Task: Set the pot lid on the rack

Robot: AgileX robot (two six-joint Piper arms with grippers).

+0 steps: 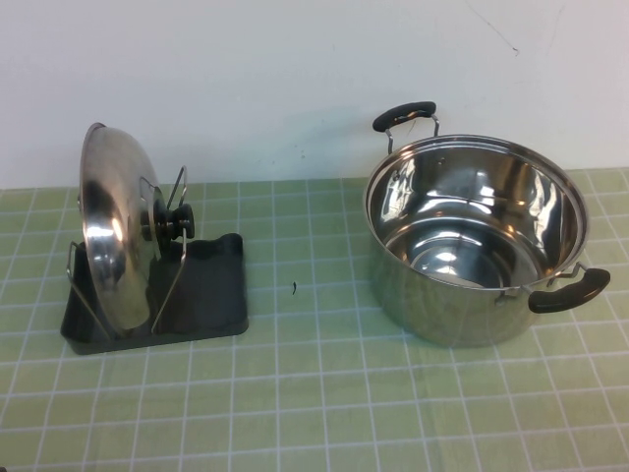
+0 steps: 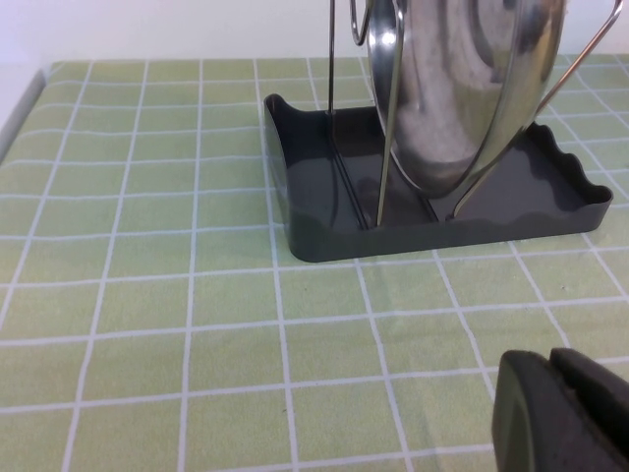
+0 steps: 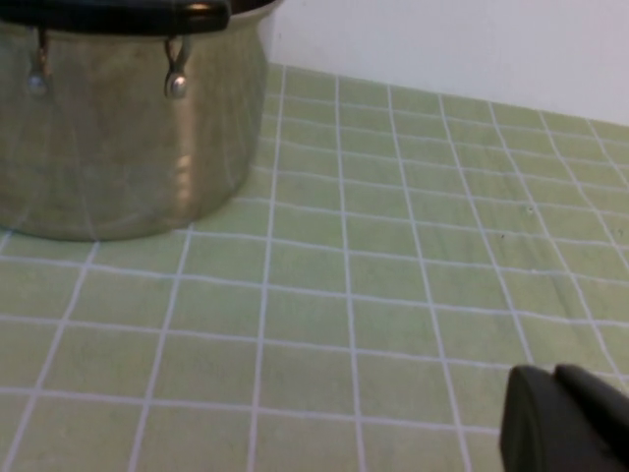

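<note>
Lid (image 1: 110, 231) upright in rack (image 1: 211, 295), far left, pot (image 1: 477, 241) right. Placement judged done; next only staying clear. Left gripper (image 2: 565, 413) near rack, right gripper (image 3: 565, 423) near pot; jaw state unclear.

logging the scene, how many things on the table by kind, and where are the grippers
pot lid, upright in the rack: 1
rack: 1
pot, open and uncovered: 1
total: 3
left gripper sits low over the mat short of the rack; right gripper sits low over the mat beside the pot; neither holds anything.
</note>
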